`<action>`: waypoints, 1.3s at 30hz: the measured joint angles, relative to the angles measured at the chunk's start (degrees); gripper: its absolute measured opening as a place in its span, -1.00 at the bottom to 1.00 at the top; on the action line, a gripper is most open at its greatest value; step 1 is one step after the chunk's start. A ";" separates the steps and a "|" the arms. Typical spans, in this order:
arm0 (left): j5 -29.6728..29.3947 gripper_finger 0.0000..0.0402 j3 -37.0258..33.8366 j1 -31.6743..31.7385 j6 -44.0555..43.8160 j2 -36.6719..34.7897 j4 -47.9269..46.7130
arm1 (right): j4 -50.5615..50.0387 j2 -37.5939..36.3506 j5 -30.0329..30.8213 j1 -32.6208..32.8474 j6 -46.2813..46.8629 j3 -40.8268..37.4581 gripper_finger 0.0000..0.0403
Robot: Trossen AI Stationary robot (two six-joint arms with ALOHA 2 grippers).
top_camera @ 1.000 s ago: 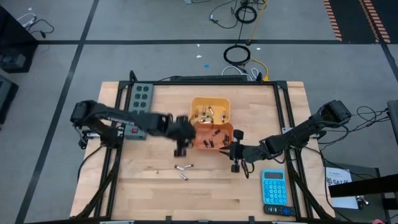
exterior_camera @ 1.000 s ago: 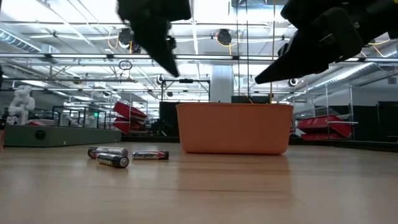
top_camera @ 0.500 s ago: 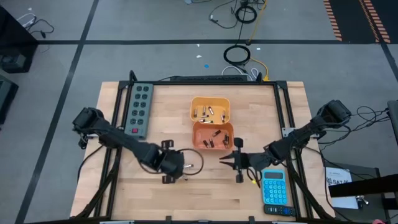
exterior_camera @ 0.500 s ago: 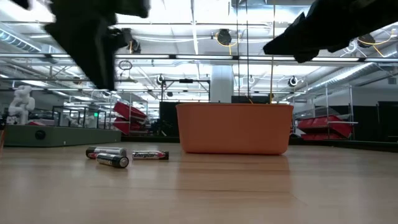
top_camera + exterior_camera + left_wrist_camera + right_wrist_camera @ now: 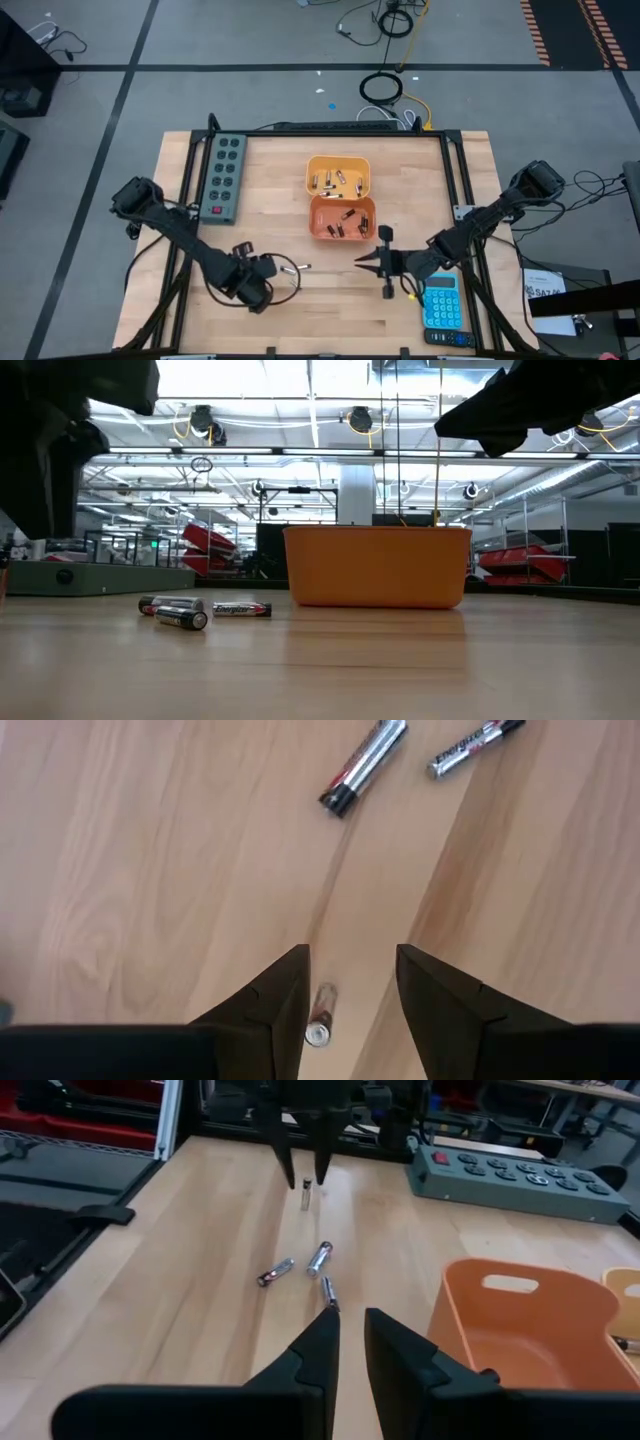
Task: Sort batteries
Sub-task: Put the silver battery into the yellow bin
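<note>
Straddling loose battery [image 5: 321,1017]: left fingers [image 5: 272,1003] spread; right fingers [image 5: 315,1342] narrow, empty.

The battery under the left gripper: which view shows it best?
Left wrist view: the battery stands on the table between the open left gripper fingers. Right wrist view shows it small farther off; the high view hides it; the low view cannot confirm it.

— Where do the loose batteries [image 5: 364,766] lie?
— One silvery cell [image 5: 321,1016] stands upright on the counter [image 5: 150,870] between the left fingers [image 5: 275,1005]. Two black-and-silver ones lie flat well beyond the tips, near each other.
— Any others?
— One more [image 5: 328,1292] just ahead of the right fingers [image 5: 320,1342].
</note>
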 joint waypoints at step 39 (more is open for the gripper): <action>-5.66 -0.21 -16.25 -6.80 -22.55 -2.51 13.30 | -0.09 0.00 2.73 2.01 0.14 0.00 -0.78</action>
